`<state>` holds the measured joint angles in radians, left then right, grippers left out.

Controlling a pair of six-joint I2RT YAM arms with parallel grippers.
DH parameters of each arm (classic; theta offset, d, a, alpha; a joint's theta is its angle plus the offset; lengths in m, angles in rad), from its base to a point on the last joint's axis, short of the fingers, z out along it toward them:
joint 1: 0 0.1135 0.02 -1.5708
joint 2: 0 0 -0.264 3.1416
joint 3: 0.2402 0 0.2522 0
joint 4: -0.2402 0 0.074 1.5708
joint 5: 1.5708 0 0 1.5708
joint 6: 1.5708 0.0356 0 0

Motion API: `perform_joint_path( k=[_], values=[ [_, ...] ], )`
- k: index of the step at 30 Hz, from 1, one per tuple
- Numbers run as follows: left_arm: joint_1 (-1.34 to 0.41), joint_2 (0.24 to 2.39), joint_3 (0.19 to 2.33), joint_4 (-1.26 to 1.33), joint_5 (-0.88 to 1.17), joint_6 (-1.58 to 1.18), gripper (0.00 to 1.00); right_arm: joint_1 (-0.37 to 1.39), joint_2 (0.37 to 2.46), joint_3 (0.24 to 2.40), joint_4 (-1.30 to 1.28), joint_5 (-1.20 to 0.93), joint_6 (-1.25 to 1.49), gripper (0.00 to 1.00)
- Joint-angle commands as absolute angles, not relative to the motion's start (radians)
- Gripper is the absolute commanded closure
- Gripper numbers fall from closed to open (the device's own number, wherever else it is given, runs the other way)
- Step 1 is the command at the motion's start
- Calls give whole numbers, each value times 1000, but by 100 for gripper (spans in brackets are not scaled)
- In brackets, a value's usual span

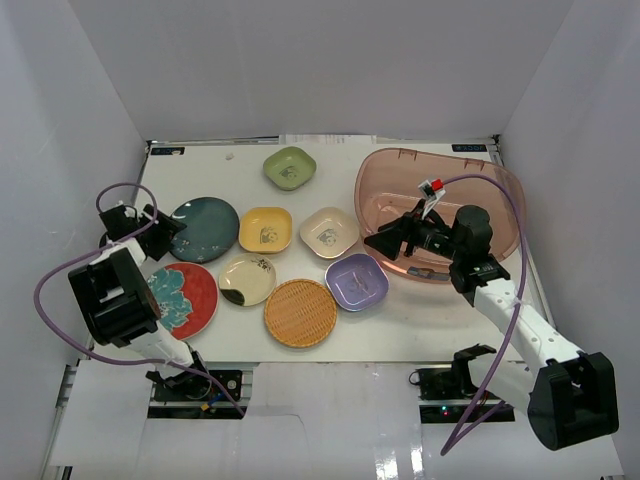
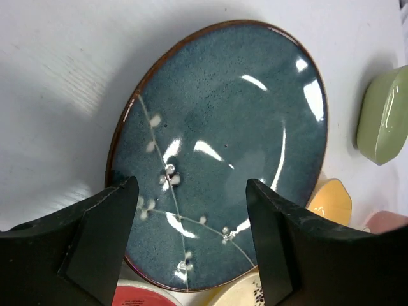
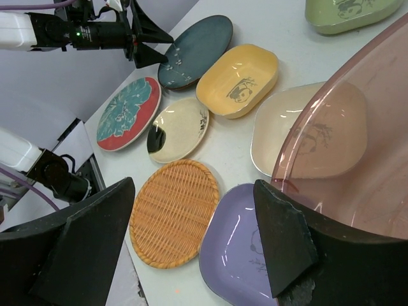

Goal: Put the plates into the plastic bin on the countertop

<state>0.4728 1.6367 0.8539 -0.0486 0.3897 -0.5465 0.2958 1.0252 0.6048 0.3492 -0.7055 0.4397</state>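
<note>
Several plates lie on the white countertop. My left gripper hangs open over the left edge of the round teal plate, touching nothing. The red plate, round cream plate and woven orange plate lie in front; the yellow, cream square and green ones sit further back. My right gripper is open and empty by the left rim of the plastic bin, above the lavender plate.
White walls close in the countertop on the left, back and right. The bin holds no plate that I can see. Purple cables loop from both arms. The plates lie close together, the cream square one partly under the bin's rim.
</note>
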Motion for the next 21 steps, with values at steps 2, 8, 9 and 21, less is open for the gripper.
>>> perform_joint_path(
  k=[2, 8, 9, 21],
  values=[
    [509, 1609, 887, -26, 416, -482, 21, 316, 1015, 603, 394, -703, 431, 20],
    [522, 1632, 896, -22, 409, -479, 26, 325, 1022, 606, 387, -695, 423, 20],
    [526, 1628, 888, -11, 411, -480, 26, 327, 1020, 606, 385, -693, 422, 20],
    [548, 1581, 831, 12, 354, -460, 30, 342, 1040, 611, 385, -690, 417, 20]
  ],
)
